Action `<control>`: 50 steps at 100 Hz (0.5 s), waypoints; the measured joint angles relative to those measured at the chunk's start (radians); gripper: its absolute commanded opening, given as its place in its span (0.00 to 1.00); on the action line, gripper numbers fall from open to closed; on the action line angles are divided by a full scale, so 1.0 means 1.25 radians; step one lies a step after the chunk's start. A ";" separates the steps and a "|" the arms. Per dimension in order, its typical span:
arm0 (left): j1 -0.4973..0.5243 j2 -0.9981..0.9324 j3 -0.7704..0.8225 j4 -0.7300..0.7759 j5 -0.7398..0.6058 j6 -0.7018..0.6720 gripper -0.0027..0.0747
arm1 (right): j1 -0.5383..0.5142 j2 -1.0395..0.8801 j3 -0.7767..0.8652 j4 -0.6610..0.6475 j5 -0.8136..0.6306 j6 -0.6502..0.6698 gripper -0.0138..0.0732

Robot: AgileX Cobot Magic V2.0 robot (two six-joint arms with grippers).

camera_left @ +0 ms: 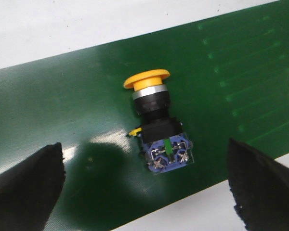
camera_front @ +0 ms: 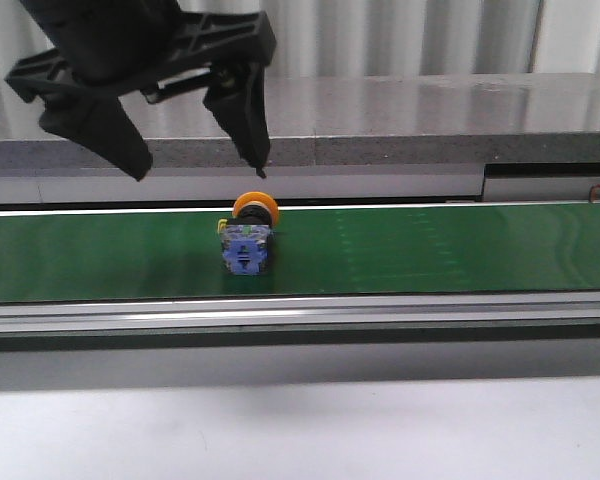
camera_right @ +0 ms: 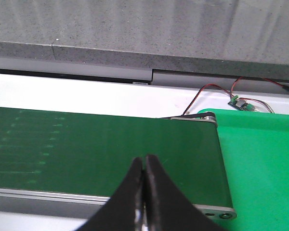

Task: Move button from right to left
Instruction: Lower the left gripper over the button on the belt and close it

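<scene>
The button point(camera_front: 248, 232) lies on its side on the green conveyor belt point(camera_front: 430, 250), its yellow-orange cap toward the back and its blue block toward the front. My left gripper point(camera_front: 195, 165) hangs open just above it and a little to its left, empty. In the left wrist view the button point(camera_left: 158, 130) lies between the two black fingers point(camera_left: 24, 183), nearer the other finger point(camera_left: 265, 187). My right gripper point(camera_right: 143, 166) is shut and empty over the belt's right end; it does not show in the front view.
A grey stone ledge point(camera_front: 430, 115) runs behind the belt and a metal rail point(camera_front: 380, 312) along its front. In the right wrist view a bright green surface point(camera_right: 265, 163) lies beyond the belt's end, with red and black wires point(camera_right: 221, 91) and a small circuit board.
</scene>
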 measured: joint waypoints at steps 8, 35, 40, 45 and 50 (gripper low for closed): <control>-0.001 0.025 -0.003 0.003 -0.003 0.000 0.88 | 0.000 0.000 0.000 0.000 0.000 0.000 0.08; -0.001 0.073 -0.005 0.011 -0.015 0.000 0.83 | 0.000 0.000 0.000 0.000 0.000 0.000 0.08; -0.001 0.078 -0.005 0.011 -0.017 0.000 0.83 | 0.000 0.000 0.000 0.000 0.000 0.000 0.08; -0.001 0.084 -0.005 0.011 -0.019 0.000 0.83 | 0.000 0.000 0.000 0.000 0.000 0.000 0.08; -0.001 0.090 -0.007 0.012 -0.019 0.000 0.83 | 0.000 0.000 0.000 0.000 0.000 0.000 0.08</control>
